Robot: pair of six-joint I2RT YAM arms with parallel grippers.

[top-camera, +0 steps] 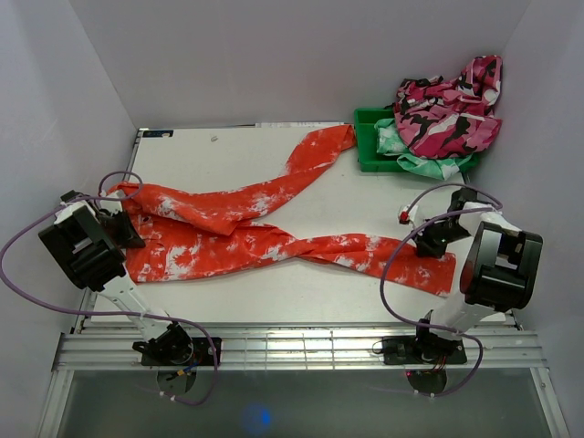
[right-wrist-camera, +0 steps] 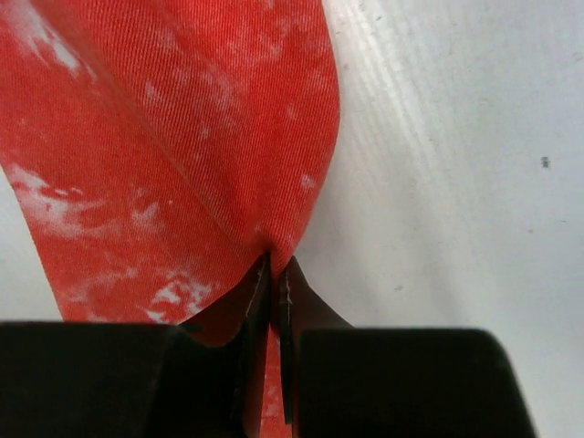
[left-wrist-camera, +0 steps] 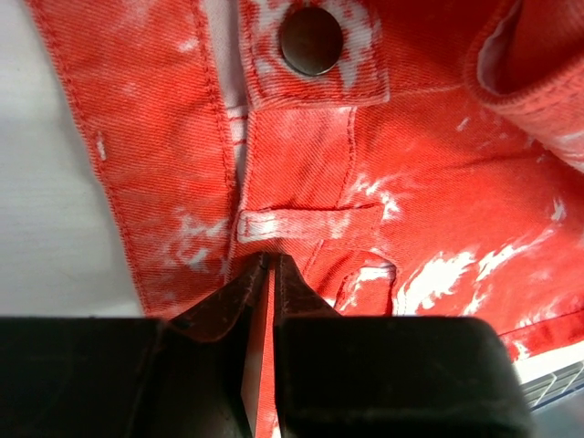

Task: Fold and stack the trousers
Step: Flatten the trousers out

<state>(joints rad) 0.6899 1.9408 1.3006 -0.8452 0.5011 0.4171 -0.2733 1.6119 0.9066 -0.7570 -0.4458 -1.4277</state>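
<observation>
The red-orange, white-speckled trousers (top-camera: 246,228) lie across the table, waist at the left, legs spreading apart; one leg runs to the back right, the other to the near right. My left gripper (top-camera: 123,228) is shut on the waistband (left-wrist-camera: 301,219) below the metal button (left-wrist-camera: 311,40); red cloth shows between its fingers. My right gripper (top-camera: 429,245) is shut on the near leg's end (right-wrist-camera: 192,164), with cloth pinched between its fingers.
A green bin (top-camera: 374,137) stands at the back right, holding a mint-green and white garment (top-camera: 415,160) with a pink, black and white camouflage garment (top-camera: 452,109) piled on top. White walls close in on three sides. The table's front rail (top-camera: 301,347) runs near the arm bases.
</observation>
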